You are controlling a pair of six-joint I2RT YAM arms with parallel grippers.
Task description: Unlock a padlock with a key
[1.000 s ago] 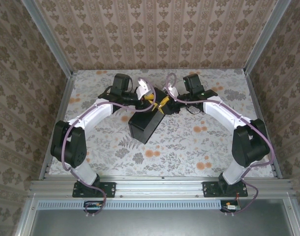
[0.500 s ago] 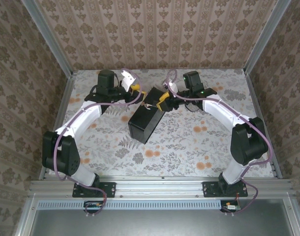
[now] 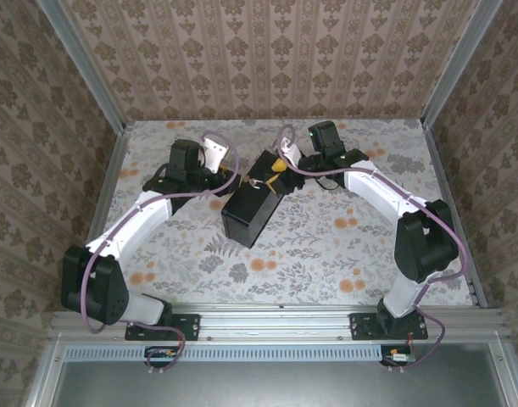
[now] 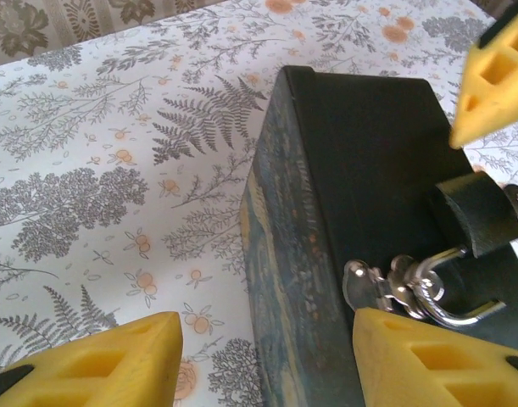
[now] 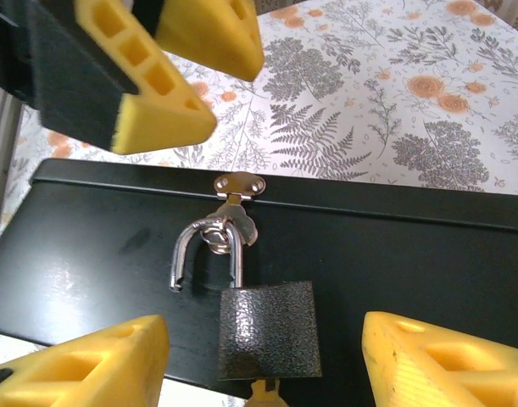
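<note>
Astride the padlock [image 5: 267, 332], right gripper [image 5: 265, 339] agape and empty; left gripper [image 4: 267, 339] likewise agape, empty.

Soft, even light fills the overhead view. The arms [image 3: 157, 208] cast only faint, diffuse shadows on the desk [image 3: 326, 246], and the pattern stays crisp to the corners. In the left wrist view the left gripper [image 4: 269, 335] has blurred yellow fingers [image 4: 97, 360], and the metal clasp [image 4: 394, 284] glints. In the right wrist view a pale sheen lies across the black box [image 5: 80, 280]. Bright highlights run along the shackle [image 5: 179, 259] of the padlock [image 5: 267, 331]. The right gripper [image 5: 265, 332] is soft at the frame's lower edge.
</note>
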